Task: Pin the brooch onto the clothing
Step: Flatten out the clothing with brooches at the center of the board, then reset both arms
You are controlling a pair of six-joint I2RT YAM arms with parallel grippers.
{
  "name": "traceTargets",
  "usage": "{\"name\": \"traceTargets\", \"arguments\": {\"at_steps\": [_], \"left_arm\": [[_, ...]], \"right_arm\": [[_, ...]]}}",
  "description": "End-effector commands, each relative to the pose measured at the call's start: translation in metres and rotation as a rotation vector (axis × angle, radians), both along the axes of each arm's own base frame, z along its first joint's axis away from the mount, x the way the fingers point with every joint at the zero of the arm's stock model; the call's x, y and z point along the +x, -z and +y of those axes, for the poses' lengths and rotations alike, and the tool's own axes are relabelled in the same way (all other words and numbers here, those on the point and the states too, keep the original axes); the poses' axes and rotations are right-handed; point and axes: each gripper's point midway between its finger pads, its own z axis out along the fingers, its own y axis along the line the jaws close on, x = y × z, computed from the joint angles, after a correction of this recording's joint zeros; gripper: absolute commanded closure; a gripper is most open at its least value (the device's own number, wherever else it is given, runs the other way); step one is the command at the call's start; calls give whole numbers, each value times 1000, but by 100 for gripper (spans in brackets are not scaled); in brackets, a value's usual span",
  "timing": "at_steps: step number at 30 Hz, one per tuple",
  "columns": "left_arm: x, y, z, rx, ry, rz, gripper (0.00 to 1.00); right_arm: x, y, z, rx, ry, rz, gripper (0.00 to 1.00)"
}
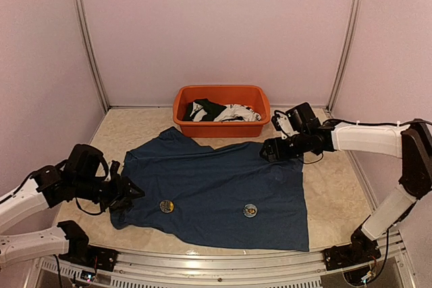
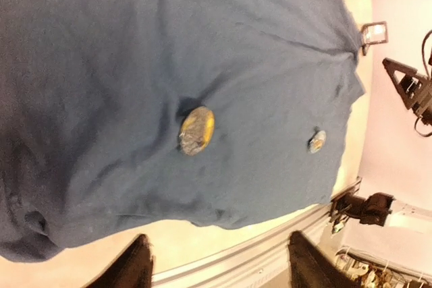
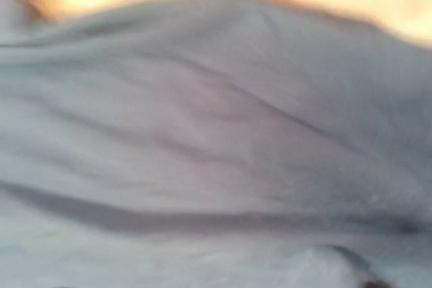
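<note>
Two round brooches are lying on the navy shirt (image 1: 223, 187), which is spread flat across the table (image 1: 331, 180). One brooch (image 2: 196, 129) is sitting toward the left gripper (image 1: 130, 193), and a second brooch (image 1: 250, 210) is nearer the middle of the cloth. The left gripper's jaws are standing wide at the shirt's left edge, with nothing between them. The right gripper (image 1: 265, 150) is sitting at the shirt's far edge, near the orange tub (image 1: 216, 128). Its own camera is showing only blurred fabric, so whether its jaws are gripping cloth cannot be told.

Trouble could be coming from either end. A finger catching fabric as an arm moves could drag or bunch the shirt, and a clasp not fully fastened could let a brooch slide loose. Whether either pin is closed is not showing. No brand, label or legible writing is appearing anywhere; the brooch faces are carrying a yellow-and-grey design too small to read.
</note>
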Motion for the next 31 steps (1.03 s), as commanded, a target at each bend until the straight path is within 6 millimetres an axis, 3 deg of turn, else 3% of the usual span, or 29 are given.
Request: {"name": "traceTargets", "arguments": {"at_steps": [1, 2, 9, 15, 18, 21, 27, 31], "left_arm": [[10, -51, 7, 62, 27, -210, 10], [12, -62, 12, 73, 12, -249, 2], [17, -121, 29, 105, 4, -482, 1], [20, -174, 47, 223, 52, -732, 1], [24, -185, 65, 344, 31, -793, 1], [27, -185, 76, 409, 14, -838, 1], [18, -194, 90, 370, -47, -969, 1], [16, -200, 96, 349, -86, -1012, 1]], "right_arm": [[-30, -81, 2, 9, -39, -160, 0], [-37, -96, -3, 31, -22, -196, 0], [-97, -180, -32, 270, -59, -428, 0], [-140, -231, -65, 360, -67, -614, 0], [-151, -250, -77, 348, -70, -679, 0], [-158, -257, -86, 325, -67, -721, 0], [-166, -264, -107, 312, -14, -824, 0], [-162, -260, -114, 280, 19, -844, 0]]}}
